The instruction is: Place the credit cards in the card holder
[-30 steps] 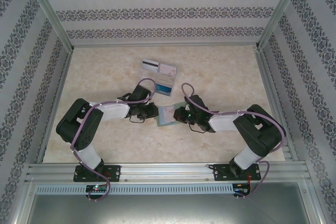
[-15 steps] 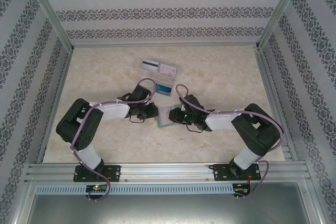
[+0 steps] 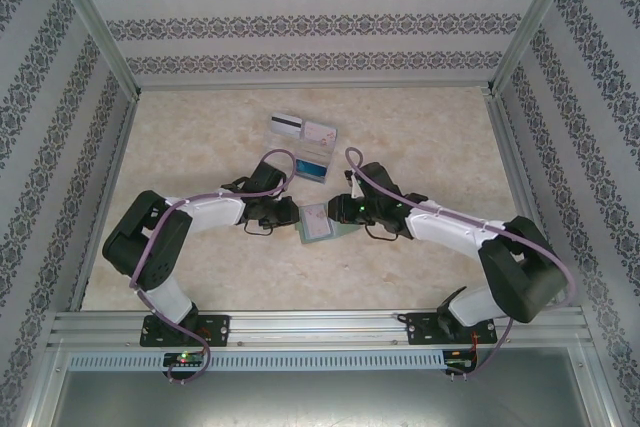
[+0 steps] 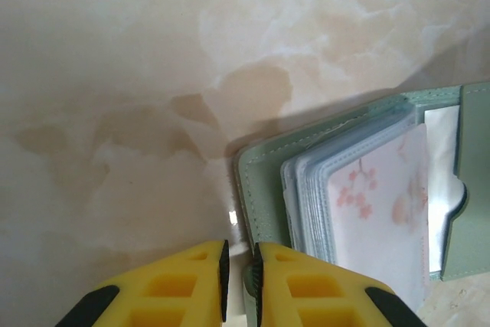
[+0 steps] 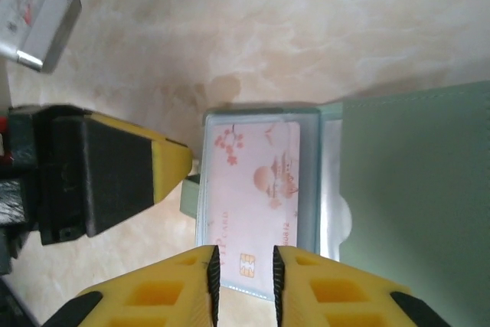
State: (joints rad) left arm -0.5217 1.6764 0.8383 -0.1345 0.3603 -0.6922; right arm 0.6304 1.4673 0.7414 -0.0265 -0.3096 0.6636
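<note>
The grey-green card holder lies open on the table between both grippers. My left gripper is shut on the edge of its cover, with the clear sleeves fanned beside it. A pale pink patterned credit card lies in the top clear sleeve. My right gripper hovers over that card's chip end, jaws slightly apart and gripping nothing. A white-grey card with a black stripe and a pale card lie farther back, and a blue card lies nearer.
The far cards rest in clear plastic trays just behind the grippers. A finger of the left gripper shows close to the holder's left edge in the right wrist view. Metal frame rails bound the marbled table.
My right gripper's jaws have parted from shut, and the right arm's elbow has swung out to the right. The left gripper and the card holder have stayed put.
</note>
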